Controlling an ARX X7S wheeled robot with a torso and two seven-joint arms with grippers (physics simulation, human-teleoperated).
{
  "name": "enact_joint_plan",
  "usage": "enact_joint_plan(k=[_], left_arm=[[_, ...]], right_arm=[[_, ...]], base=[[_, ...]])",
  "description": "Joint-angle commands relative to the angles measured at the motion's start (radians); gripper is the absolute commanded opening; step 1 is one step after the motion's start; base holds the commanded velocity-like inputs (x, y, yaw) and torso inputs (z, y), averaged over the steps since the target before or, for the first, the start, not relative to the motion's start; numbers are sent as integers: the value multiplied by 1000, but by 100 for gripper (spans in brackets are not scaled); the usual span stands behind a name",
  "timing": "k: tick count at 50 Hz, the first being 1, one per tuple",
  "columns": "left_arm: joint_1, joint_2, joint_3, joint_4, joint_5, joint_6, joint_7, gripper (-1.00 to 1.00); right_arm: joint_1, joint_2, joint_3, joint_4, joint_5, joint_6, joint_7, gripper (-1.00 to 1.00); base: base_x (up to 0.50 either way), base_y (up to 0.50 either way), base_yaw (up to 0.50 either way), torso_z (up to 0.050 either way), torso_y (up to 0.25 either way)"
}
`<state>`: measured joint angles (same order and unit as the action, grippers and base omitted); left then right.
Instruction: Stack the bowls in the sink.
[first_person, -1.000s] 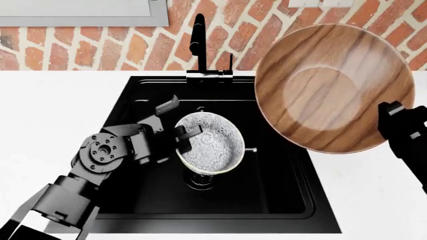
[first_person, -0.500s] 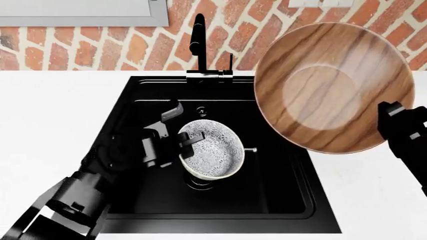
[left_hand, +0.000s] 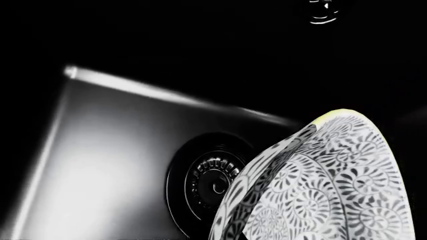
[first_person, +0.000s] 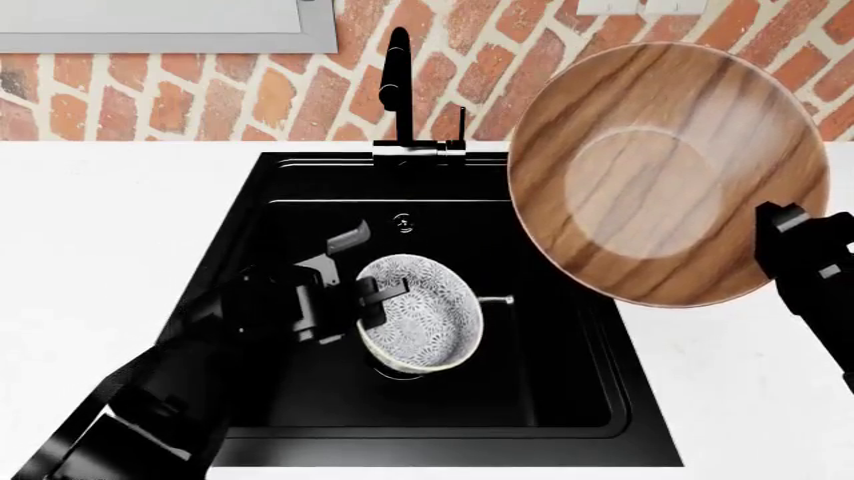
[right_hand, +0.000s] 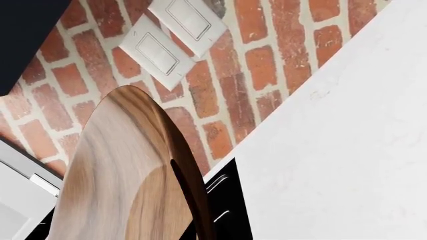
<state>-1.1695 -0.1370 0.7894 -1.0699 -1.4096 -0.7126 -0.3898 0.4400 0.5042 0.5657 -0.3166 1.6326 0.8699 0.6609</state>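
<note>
The white bowl (first_person: 420, 312) is held by the left gripper (first_person: 363, 270), whose jaws are closed across the rim, one finger inside the bowl and one outside; the bowl hangs tilted from them, low inside the sink (first_person: 561, 330), with the drain (left_hand: 212, 185) directly beneath it. The wooden bowl (first_person: 667, 175) is held aloft by the right gripper (first_person: 787, 235), clamped at its lower edge, the bowl spreading up and away from the jaws over the counter (first_person: 94, 230) and the sink's right corner.

Judged from this, the step in hand is the setting-down of one bowl so the other can be nested. It would be done best if the white bowl were levelled before release, so that it is not left rocking on its edge, and placed beside the drain on the flat floor. Since the white bowl is being set down first, it is better seated underneath.

The white bowl is deep, covered with a grey floral scroll pattern. The wooden bowl is wide and shallow, with brown streaked grain and a paler round centre
</note>
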Motion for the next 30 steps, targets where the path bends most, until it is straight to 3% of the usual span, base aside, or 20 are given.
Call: enact_joint_plan(k=[1, 30], left_arm=[[-22, 22, 16, -65, 20, 6, 33, -100], [-15, 17, 47, -70, 40, -27, 68, -100]], right_arm=[[3, 0, 4, -4, 5, -11, -10, -100], [0, 2, 0, -5, 8, -22, -9, -100]], base=[[0, 0, 0, 0, 0], [0, 0, 0, 0, 0]])
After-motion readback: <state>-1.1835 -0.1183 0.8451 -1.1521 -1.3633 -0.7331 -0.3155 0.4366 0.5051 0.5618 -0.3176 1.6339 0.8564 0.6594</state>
